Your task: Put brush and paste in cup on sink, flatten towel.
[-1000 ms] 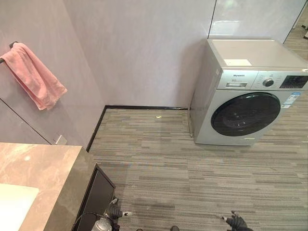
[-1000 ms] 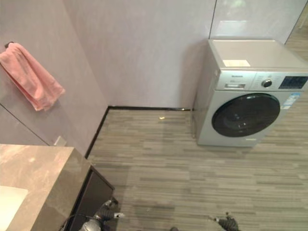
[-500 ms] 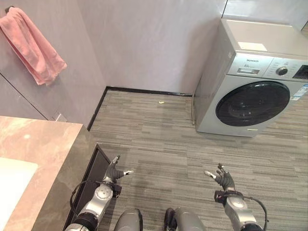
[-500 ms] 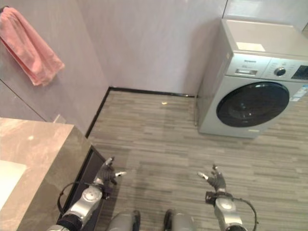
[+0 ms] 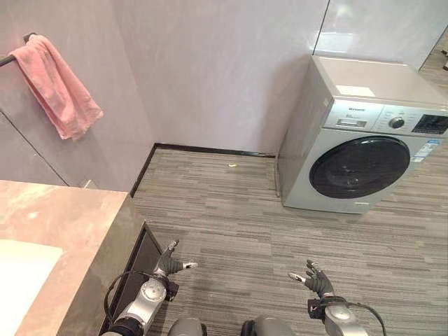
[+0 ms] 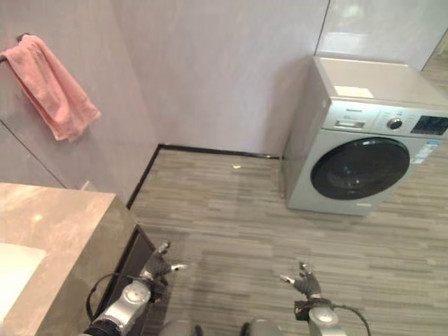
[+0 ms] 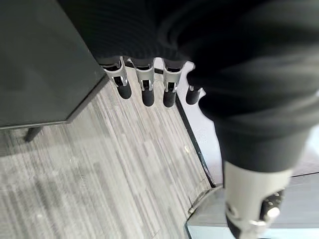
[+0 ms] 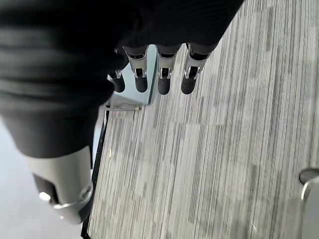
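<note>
Pink towel [image 5: 57,84] is hanging bunched and crooked over a rail on the grey wall, well above the marble worktop [image 5: 63,238] and apart from it. We are seeing a pale sink basin [image 5: 21,276] set into that worktop, at its near left side. We cannot make out a brush, a paste tube or a cup anywhere on the worktop.

We are holding the left robot hand [image 5: 168,264] low over the striped floor [image 5: 231,224], just beside the dark cabinet front [image 5: 133,273] under the worktop; its fingers [image 7: 148,92] are reaching out straight and relaxed, with the thumb spread to the side, gripping nothing. We are holding the right robot hand [image 5: 316,281] further from the worktop, also over the floor, with its fingers [image 8: 164,82] straight, the thumb apart and nothing in it.

Beyond both hands, far from the worktop, a silver washing machine [image 5: 364,140] is standing against the back wall with its round dark door shut.
</note>
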`<state>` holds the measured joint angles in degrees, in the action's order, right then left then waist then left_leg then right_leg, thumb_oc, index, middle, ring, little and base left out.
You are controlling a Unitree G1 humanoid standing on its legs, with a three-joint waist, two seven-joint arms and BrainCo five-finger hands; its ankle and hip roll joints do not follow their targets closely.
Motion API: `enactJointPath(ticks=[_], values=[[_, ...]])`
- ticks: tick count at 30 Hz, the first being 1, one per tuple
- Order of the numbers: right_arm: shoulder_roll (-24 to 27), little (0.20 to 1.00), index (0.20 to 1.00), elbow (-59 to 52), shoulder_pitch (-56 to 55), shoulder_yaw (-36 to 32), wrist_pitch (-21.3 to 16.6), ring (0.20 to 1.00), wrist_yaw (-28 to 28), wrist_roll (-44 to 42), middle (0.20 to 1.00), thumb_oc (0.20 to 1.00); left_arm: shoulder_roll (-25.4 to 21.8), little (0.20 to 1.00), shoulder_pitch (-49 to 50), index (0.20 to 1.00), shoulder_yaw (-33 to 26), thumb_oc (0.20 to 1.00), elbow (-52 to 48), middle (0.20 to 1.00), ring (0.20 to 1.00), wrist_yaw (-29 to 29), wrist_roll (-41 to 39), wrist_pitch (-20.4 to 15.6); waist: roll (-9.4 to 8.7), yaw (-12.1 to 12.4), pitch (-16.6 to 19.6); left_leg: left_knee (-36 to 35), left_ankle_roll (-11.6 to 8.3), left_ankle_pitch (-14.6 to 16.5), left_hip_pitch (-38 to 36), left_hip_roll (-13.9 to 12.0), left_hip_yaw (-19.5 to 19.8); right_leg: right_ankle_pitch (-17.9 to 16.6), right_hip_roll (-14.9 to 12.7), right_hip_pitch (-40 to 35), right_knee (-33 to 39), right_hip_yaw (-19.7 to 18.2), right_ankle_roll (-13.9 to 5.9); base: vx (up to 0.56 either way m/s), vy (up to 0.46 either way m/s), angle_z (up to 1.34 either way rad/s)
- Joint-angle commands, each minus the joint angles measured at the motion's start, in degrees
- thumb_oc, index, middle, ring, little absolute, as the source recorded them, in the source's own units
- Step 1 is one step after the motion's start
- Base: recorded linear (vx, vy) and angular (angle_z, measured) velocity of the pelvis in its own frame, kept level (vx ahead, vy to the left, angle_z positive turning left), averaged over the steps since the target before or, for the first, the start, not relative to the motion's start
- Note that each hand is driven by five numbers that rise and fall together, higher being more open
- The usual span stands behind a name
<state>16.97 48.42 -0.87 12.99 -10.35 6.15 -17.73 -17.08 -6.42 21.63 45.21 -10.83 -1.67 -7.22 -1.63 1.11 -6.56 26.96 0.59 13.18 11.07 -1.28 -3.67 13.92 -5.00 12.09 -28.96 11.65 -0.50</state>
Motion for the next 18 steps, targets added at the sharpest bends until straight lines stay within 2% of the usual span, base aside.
enactJointPath(ticks=[1,3,4,5,8,9,11,13,15,16,18], values=[[0.8,1.0,1.0,-1.9,3.4,2.1,-2.0,1.0,0.2,-0.7,1.0,1.0,-1.0,1.0,0.3,1.0,-0.2,1.0,-4.6,1.0,1.0,-1.5,0.8,-2.9,-0.2,0.2,-0.5,-3.1,2.73,0.1,-4.1,4.0,-3.5,-5.5,-0.8,-2.0,3.6,-4.8,-4.62,-0.01,0.218,-0.05],[0.4,1.0,1.0,-1.5,3.3,3.2,-1.9,1.0,-0.1,0.3,1.0,1.0,-1.4,1.0,1.0,1.0,-0.5,1.0,-4.5,1.0,1.0,-1.7,1.5,-2.7,-0.61,0.5,-0.4,-4.5,3.24,0.0,-5.0,4.5,-3.7,-6.7,-1.3,-1.1,2.1,-5.5,-5.3,0.01,0.116,-0.37],[0.3,1.0,1.0,-1.6,3.0,3.5,-1.8,1.0,-0.3,0.9,1.0,1.0,-1.8,1.0,1.4,1.0,-0.4,1.0,-4.4,1.0,1.0,-1.7,2.4,-2.6,-0.85,0.6,-0.5,-4.9,3.76,0.4,-5.7,4.9,-3.7,-8.7,-1.6,-0.4,0.5,-5.9,-5.99,0.04,0.091,-0.42],[0.8,1.0,1.0,-3.0,2.7,3.9,-1.7,1.0,-0.9,1.9,1.0,1.0,-3.2,1.0,2.2,1.0,-0.2,1.0,-5.0,1.0,1.0,-1.3,4.6,-2.5,-0.96,0.5,-1.4,-5.3,4.6,1.1,-7.0,5.1,-3.8,-12.5,-2.0,0.8,-3.0,-5.9,-6.98,0.07,0.107,-0.21],[0.7,1.0,1.0,-3.5,1.5,2.8,-1.5,1.0,-1.1,1.3,1.0,1.0,-4.0,1.0,3.3,1.0,-0.7,1.0,-5.2,1.0,1.0,-0.9,5.4,-2.4,-0.83,0.2,-1.4,-5.9,4.83,1.5,-8.3,5.0,-3.4,-12.3,-1.5,2.3,-4.1,-5.7,-7.17,0.09,0.049,0.05],[0.5,1.0,1.0,-4.5,0.0,0.6,-2.1,1.0,-1.0,-1.0,1.0,1.0,-4.2,1.0,3.7,1.0,-2.0,1.0,-4.9,1.0,1.0,-1.3,5.1,-2.6,-0.67,-0.7,-1.3,-6.4,4.87,2.2,-9.4,5.2,-3.8,-12.5,-2.2,6.2,0.3,-4.7,-6.26,0.16,0.038,-0.04],[0.7,1.0,1.0,-4.3,0.1,0.6,-2.2,1.0,-0.7,-0.5,1.0,1.0,-3.9,1.0,3.4,1.0,-2.1,1.0,-4.5,1.0,1.0,-1.5,5.0,-2.6,-0.44,-1.0,-1.4,-6.2,4.78,2.8,-9.7,5.1,-3.7,-13.0,-2.9,7.5,1.7,-4.3,-6.24,0.12,0.014,-0.07],[1.4,1.0,1.0,-5.0,0.2,1.5,-2.2,1.0,0.4,2.5,1.0,1.0,-3.5,1.0,2.5,1.0,-2.6,1.0,-3.6,1.0,1.0,-2.2,4.8,-2.8,-0.49,-1.9,-2.3,-5.3,4.17,3.8,-10.4,5.3,-3.3,-15.0,-3.8,9.7,5.9,-5.7,-6.78,0.14,-0.023,0.1],[1.6,1.0,1.0,-5.9,0.2,2.2,-2.3,1.0,0.6,3.7,1.0,1.0,-3.3,1.0,2.1,1.0,-2.9,1.0,-3.1,1.0,1.0,-2.7,4.7,-3.0,-0.77,-2.3,-2.9,-4.7,3.87,4.4,-10.6,5.6,-3.2,-16.3,-3.7,10.4,8.2,-7.0,-7.07,0.14,-0.049,0.07],[2.2,1.0,1.0,-6.6,0.1,3.5,-2.0,1.0,0.3,5.5,1.0,1.0,-2.9,1.0,1.9,1.0,-3.3,1.0,-2.0,1.0,1.0,-3.1,4.9,-3.1,-1.23,-2.8,-3.1,-4.5,3.46,4.9,-11.3,5.9,-3.5,-18.4,-3.6,12.1,10.6,-7.0,-7.4,0.13,-0.048,0.14],[2.8,1.0,1.0,-7.1,-0.3,3.9,-1.9,1.0,0.2,7.0,1.0,1.0,-2.8,1.0,2.2,1.0,-3.2,1.0,-1.5,1.0,1.0,-2.9,4.8,-3.1,-1.1,-3.6,-2.6,-4.8,2.99,4.9,-12.3,6.0,-2.6,-19.0,-2.5,12.6,10.1,-8.1,-7.32,0.36,-0.165,0.15]])
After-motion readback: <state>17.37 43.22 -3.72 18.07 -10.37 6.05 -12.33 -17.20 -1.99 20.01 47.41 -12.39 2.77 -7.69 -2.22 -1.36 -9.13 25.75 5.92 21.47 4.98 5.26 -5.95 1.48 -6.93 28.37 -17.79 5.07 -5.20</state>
